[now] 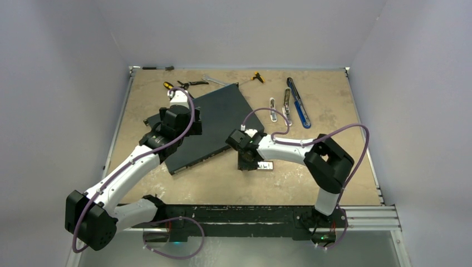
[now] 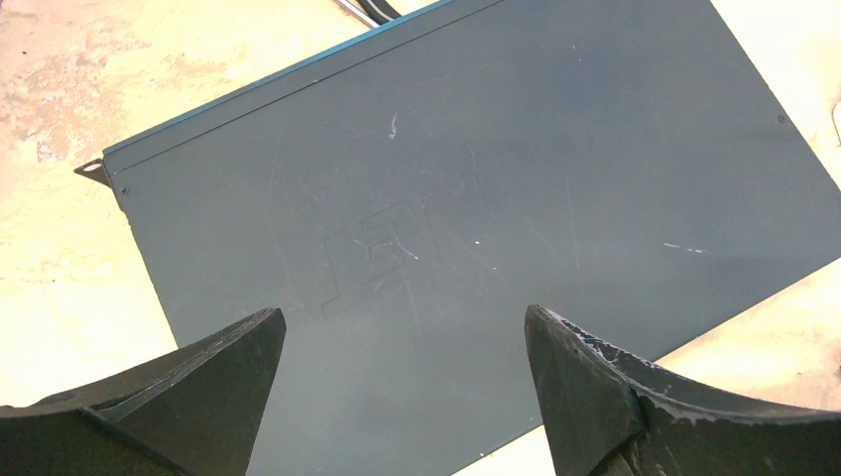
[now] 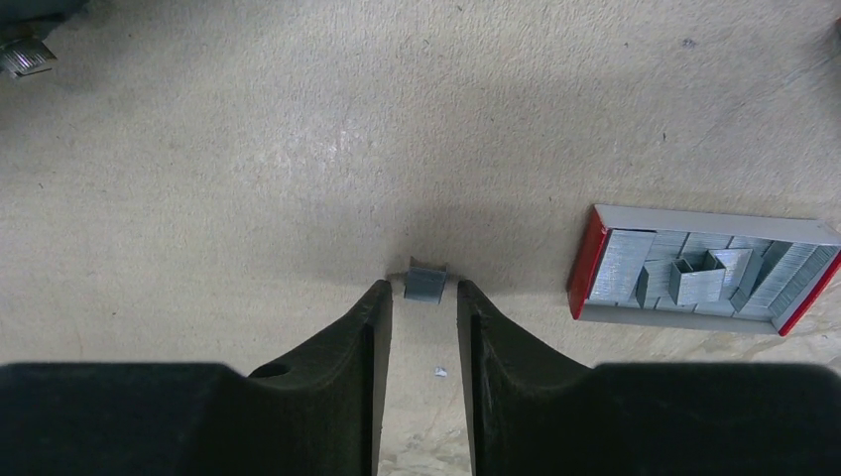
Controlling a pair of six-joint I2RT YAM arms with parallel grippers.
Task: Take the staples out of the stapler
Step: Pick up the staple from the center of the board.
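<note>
— What's in your box?
— The red-and-white box (image 3: 587,260) on the table (image 3: 248,149) holds jumbled staple strips (image 3: 635,263).
— And your pincers?
— Your right pincer (image 3: 424,297) is narrowly parted around a small clump of staples (image 3: 425,284) lying on the table, not clamped. Your left pincer (image 2: 402,337) gapes wide over the dark panel (image 2: 476,198), holding nothing.

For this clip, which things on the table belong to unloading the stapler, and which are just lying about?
Job: staple bit between the open jaws of the right gripper; box of staples; blue stapler, it seems.
Lying about: black panel under the left gripper; screwdrivers; pliers; wrench.
</note>
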